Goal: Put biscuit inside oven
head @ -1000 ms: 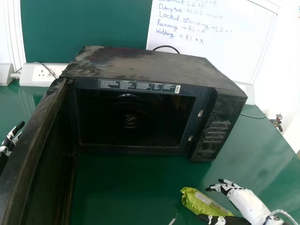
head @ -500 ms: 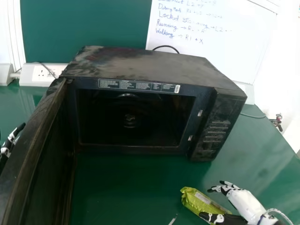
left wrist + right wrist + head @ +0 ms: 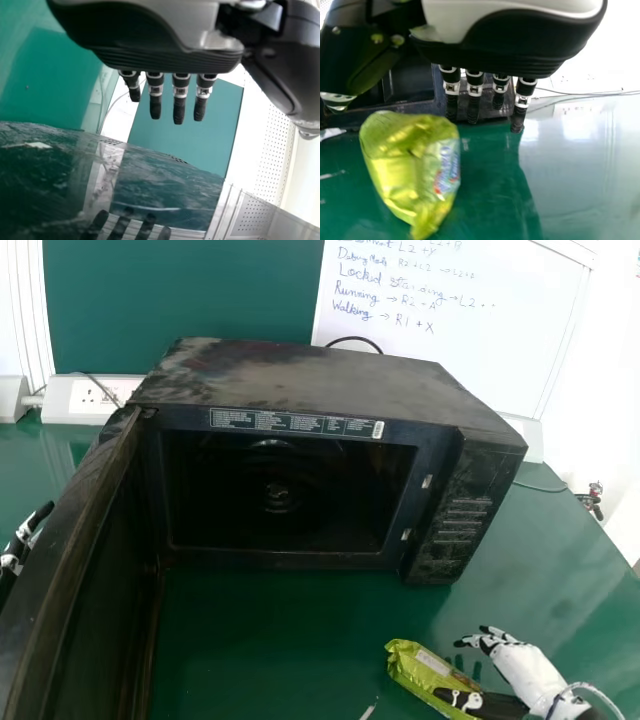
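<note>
On the table (image 3: pixel 290 640), before the open oven (image 3: pixel 310 380): biscuit packet (image 3: pixel 415 664), green, one, beside the right hand (image 3: pixel 520 665), fingers straight and unclosed; risk, the biscuit packet skidding away should thumb and fingers close off-centre.

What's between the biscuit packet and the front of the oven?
Bare green tabletop, seen in the head view: nothing lies between the packet and the oven.

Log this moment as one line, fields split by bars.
right hand: open, at green biscuit packet | packet: on table, outside microwave | door: open | left hand: open, beyond door | biscuit not yet inside
</note>
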Robot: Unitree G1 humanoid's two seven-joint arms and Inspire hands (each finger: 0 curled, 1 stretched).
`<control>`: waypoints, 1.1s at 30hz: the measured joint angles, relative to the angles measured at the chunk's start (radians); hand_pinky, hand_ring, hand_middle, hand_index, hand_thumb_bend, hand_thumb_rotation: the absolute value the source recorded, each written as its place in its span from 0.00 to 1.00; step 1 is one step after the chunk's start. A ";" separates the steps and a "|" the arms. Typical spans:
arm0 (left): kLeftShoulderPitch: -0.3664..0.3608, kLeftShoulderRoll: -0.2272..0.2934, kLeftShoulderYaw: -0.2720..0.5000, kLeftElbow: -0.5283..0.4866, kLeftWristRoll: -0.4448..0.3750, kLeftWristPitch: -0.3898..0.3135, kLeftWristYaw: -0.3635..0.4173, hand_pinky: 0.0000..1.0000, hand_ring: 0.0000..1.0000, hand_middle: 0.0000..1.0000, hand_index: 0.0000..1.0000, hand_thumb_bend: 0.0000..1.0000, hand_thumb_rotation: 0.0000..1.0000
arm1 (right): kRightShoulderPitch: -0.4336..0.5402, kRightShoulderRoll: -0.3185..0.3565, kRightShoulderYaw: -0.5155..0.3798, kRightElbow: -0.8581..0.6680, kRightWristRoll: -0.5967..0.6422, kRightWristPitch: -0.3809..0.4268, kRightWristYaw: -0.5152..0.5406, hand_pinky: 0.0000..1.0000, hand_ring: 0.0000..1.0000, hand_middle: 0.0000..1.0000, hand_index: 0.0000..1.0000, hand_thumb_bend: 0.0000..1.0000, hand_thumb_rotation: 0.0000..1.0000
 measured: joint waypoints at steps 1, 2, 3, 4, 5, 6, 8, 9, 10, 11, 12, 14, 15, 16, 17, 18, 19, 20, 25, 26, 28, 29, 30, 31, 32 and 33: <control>0.000 0.000 0.000 0.000 -0.001 0.000 0.000 1.00 0.94 0.93 0.93 0.88 0.96 | -0.002 -0.004 0.003 0.004 0.000 -0.002 -0.001 0.80 0.88 0.91 0.87 1.00 0.53; 0.000 0.000 0.000 -0.001 -0.002 0.000 0.000 1.00 0.94 0.93 0.93 0.88 0.96 | -0.002 -0.007 0.006 0.006 0.000 -0.005 -0.002 0.81 0.88 0.91 0.87 1.00 0.53; 0.000 0.000 0.000 -0.002 -0.002 0.000 0.001 1.00 0.94 0.93 0.93 0.88 0.96 | -0.002 -0.008 0.009 0.007 0.001 -0.011 -0.004 0.81 0.88 0.92 0.87 1.00 0.53; 0.000 0.000 0.000 -0.002 -0.002 0.000 0.001 1.00 0.94 0.93 0.93 0.88 0.96 | -0.002 -0.009 0.012 0.008 0.002 -0.017 -0.005 0.81 0.88 0.92 0.87 1.00 0.52; 0.000 0.000 0.000 -0.005 -0.002 0.000 0.001 1.00 0.94 0.93 0.93 0.88 0.96 | -0.002 -0.009 0.015 0.008 0.004 -0.023 -0.005 0.81 0.88 0.91 0.86 1.00 0.53; 0.000 0.000 0.000 -0.008 -0.002 0.000 0.002 1.00 0.94 0.93 0.93 0.88 0.97 | -0.002 -0.010 0.017 0.008 0.005 -0.030 -0.005 0.80 0.87 0.91 0.86 1.00 0.53; 0.000 0.000 0.000 -0.010 -0.001 0.000 0.002 1.00 0.93 0.93 0.93 0.88 0.97 | 0.000 -0.013 0.017 0.007 0.006 -0.038 -0.006 0.79 0.87 0.91 0.86 1.00 0.54; 0.000 0.000 0.000 -0.011 0.001 0.000 0.003 1.00 0.93 0.93 0.93 0.88 0.97 | 0.004 -0.013 0.017 0.006 0.007 -0.038 -0.006 0.80 0.87 0.91 0.85 1.00 0.54; 0.000 0.000 0.000 -0.012 0.005 0.001 0.004 1.00 0.93 0.93 0.93 0.88 0.98 | 0.011 -0.013 0.017 0.001 0.009 -0.038 -0.006 0.79 0.87 0.91 0.85 1.00 0.53; 0.001 0.000 0.000 -0.014 0.006 0.001 0.005 1.00 0.93 0.93 0.93 0.88 0.98 | 0.020 -0.013 0.018 -0.007 0.010 -0.037 -0.006 0.79 0.87 0.91 0.85 1.00 0.53; 0.000 0.000 -0.001 -0.016 0.007 0.002 0.005 1.00 0.94 0.93 0.93 0.88 0.98 | 0.027 -0.013 0.018 -0.018 0.010 -0.038 -0.005 0.79 0.87 0.91 0.85 1.00 0.53; 0.000 0.000 -0.001 -0.018 0.007 0.003 0.005 1.00 0.94 0.93 0.93 0.88 0.97 | 0.041 -0.013 0.018 -0.036 0.011 -0.038 -0.006 0.79 0.87 0.91 0.85 1.00 0.54; 0.000 0.000 -0.002 -0.018 0.008 0.004 0.005 1.00 0.94 0.93 0.93 0.88 0.97 | 0.051 -0.013 0.018 -0.044 0.011 -0.038 -0.006 0.79 0.87 0.91 0.85 1.00 0.55; 0.000 0.000 -0.002 -0.019 0.008 0.004 0.006 1.00 0.94 0.93 0.93 0.88 0.97 | 0.060 -0.012 0.019 -0.053 0.010 -0.038 -0.006 0.78 0.87 0.91 0.85 1.00 0.56; 0.000 0.000 -0.003 -0.019 0.009 0.005 0.008 1.00 0.94 0.93 0.93 0.88 0.97 | 0.065 -0.011 0.019 -0.061 0.008 -0.038 -0.007 0.78 0.87 0.90 0.85 1.00 0.57; 0.000 -0.001 -0.004 -0.019 0.009 0.005 0.010 1.00 0.94 0.93 0.93 0.88 0.97 | 0.070 -0.008 0.019 -0.071 0.008 -0.037 -0.008 0.78 0.87 0.90 0.85 1.00 0.57; 0.000 -0.001 -0.006 -0.019 0.010 0.006 0.010 1.00 0.94 0.93 0.93 0.88 0.97 | 0.076 -0.005 0.019 -0.080 0.007 -0.035 -0.009 0.78 0.87 0.91 0.86 1.00 0.57; 0.000 -0.001 -0.007 -0.019 0.011 0.006 0.011 1.00 0.94 0.93 0.93 0.88 0.97 | 0.082 -0.003 0.019 -0.092 0.005 -0.032 -0.009 0.78 0.87 0.91 0.86 1.00 0.57; 0.000 -0.001 -0.010 -0.020 0.011 0.006 0.012 1.00 0.94 0.93 0.93 0.88 0.97 | 0.099 -0.001 0.022 -0.123 -0.003 -0.012 -0.009 0.78 0.87 0.91 0.86 1.00 0.56; 0.001 -0.001 -0.010 -0.020 0.011 0.006 0.012 1.00 0.94 0.93 0.93 0.88 0.97 | 0.099 -0.001 0.024 -0.123 -0.005 -0.013 -0.011 0.77 0.87 0.91 0.86 1.00 0.58; 0.002 -0.001 -0.010 -0.020 0.010 0.006 0.012 1.00 0.94 0.93 0.93 0.88 0.97 | 0.099 0.000 0.026 -0.117 -0.009 -0.019 -0.026 0.77 0.86 0.91 0.86 1.00 0.59; 0.002 -0.001 -0.010 -0.020 0.009 0.006 0.012 1.00 0.94 0.93 0.93 0.88 0.97 | 0.099 0.000 0.028 -0.111 -0.012 -0.022 -0.033 0.77 0.86 0.91 0.86 1.00 0.59; 0.003 -0.001 -0.010 -0.020 0.008 0.006 0.012 1.00 0.94 0.93 0.93 0.87 0.97 | 0.099 0.001 0.030 -0.106 -0.015 -0.025 -0.041 0.77 0.86 0.91 0.86 1.00 0.59; 0.003 -0.001 -0.010 -0.020 0.006 0.005 0.012 1.00 0.94 0.93 0.93 0.87 0.97 | 0.099 0.002 0.032 -0.101 -0.017 -0.030 -0.048 0.77 0.86 0.91 0.86 1.00 0.58; 0.003 -0.001 -0.010 -0.020 0.005 0.005 0.011 1.00 0.94 0.93 0.93 0.87 0.97 | 0.099 0.003 0.034 -0.096 -0.020 -0.035 -0.058 0.76 0.86 0.90 0.86 1.00 0.58; 0.003 -0.001 -0.010 -0.020 0.004 0.005 0.011 1.00 0.94 0.93 0.93 0.87 0.97 | 0.099 0.004 0.035 -0.093 -0.027 -0.038 -0.066 0.76 0.86 0.91 0.86 1.00 0.57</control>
